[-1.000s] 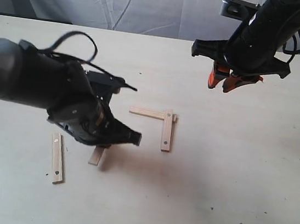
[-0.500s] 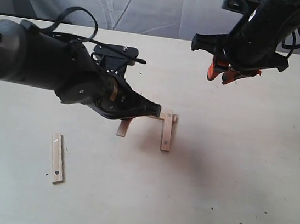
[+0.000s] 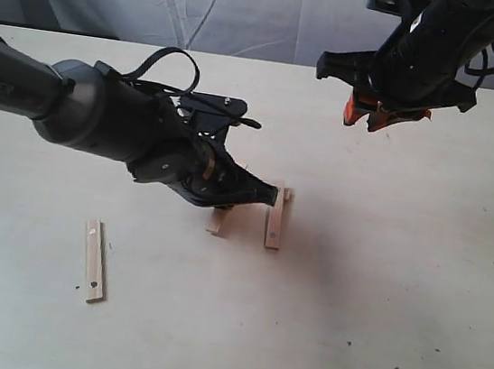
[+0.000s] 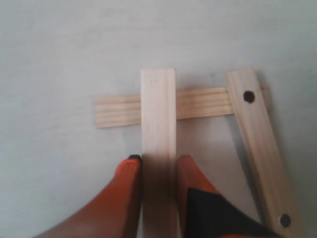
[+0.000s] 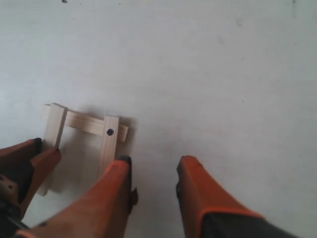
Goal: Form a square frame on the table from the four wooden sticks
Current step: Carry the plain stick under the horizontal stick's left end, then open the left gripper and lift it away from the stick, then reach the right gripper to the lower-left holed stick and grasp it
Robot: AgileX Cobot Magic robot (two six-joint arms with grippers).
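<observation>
My left gripper (image 4: 157, 163) is shut on a plain wooden stick (image 4: 158, 124), whose far end lies across another plain stick (image 4: 116, 110) on the table (image 3: 380, 284). A stick with dark holes (image 4: 260, 148) overlaps that lying stick's other end, forming a corner. In the exterior view the held stick (image 3: 217, 222) pokes out under the left gripper (image 3: 222, 201), beside the holed stick (image 3: 274, 217). A second holed stick (image 3: 95, 260) lies alone at the front left. My right gripper (image 3: 376, 118) hangs open and empty high above the table at the back right; its fingers (image 5: 114, 183) frame bare table.
A pale grey cloth backdrop (image 3: 207, 6) hangs behind the table's far edge. Small dark specks (image 3: 396, 368) dot the front right of the table.
My left gripper carried the plain stick from the front left up and to the right, until its end lies over the plain stick of the corner. The right gripper rose slightly.
</observation>
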